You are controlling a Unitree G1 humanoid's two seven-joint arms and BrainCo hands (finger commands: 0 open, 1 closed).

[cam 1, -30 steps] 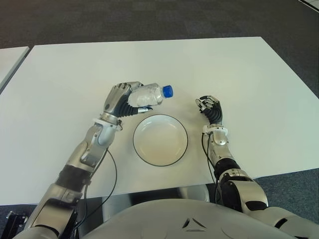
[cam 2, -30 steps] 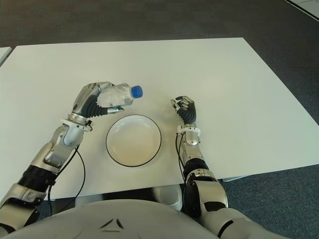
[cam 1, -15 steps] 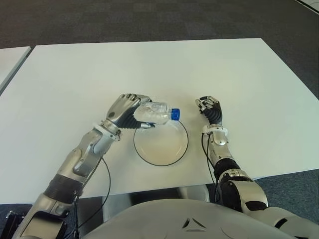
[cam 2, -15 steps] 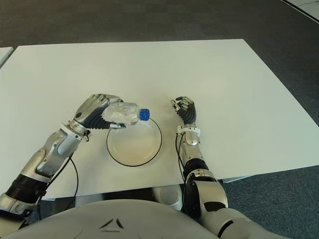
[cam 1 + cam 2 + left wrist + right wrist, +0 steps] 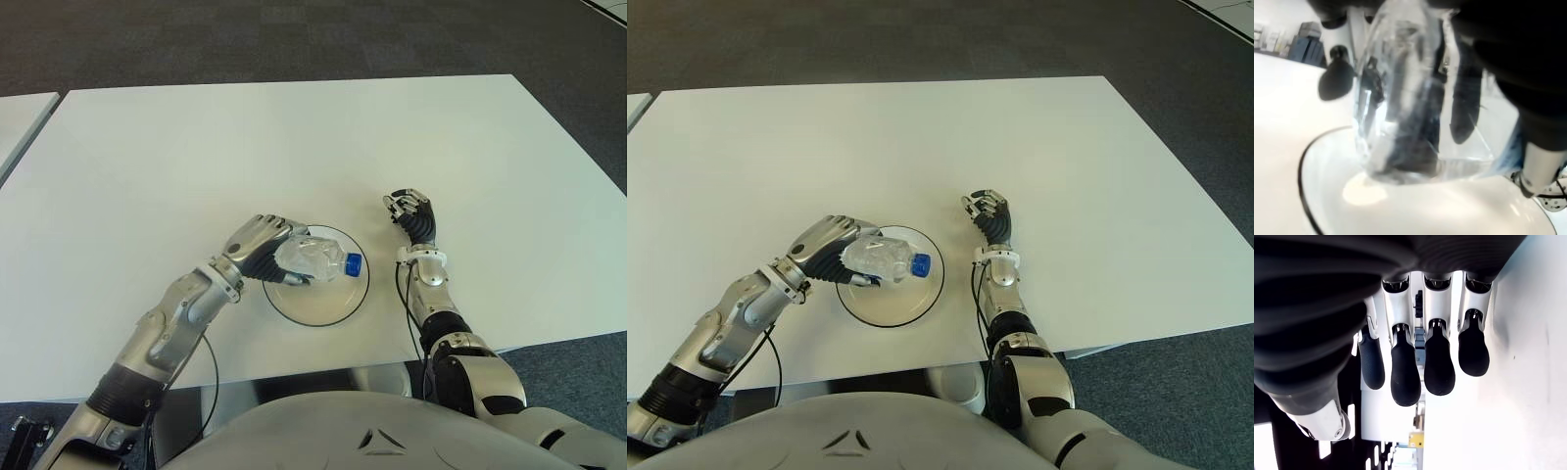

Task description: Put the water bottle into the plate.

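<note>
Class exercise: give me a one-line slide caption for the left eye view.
Left hand holds the water bottle on its side over the plate; right hand idle beside the plate on the white table.

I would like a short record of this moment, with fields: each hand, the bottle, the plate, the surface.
left hand: left hand over the plate's left rim, fingers curled around the bottle
right hand: right hand idle, to the right of the plate, fingers curled, holding nothing
bottle: water bottle, clear with blue cap, on its side over the plate, cap toward the right hand
plate: plate, white with dark rim
contact bottle to plate: cannot tell
surface: white table
</note>
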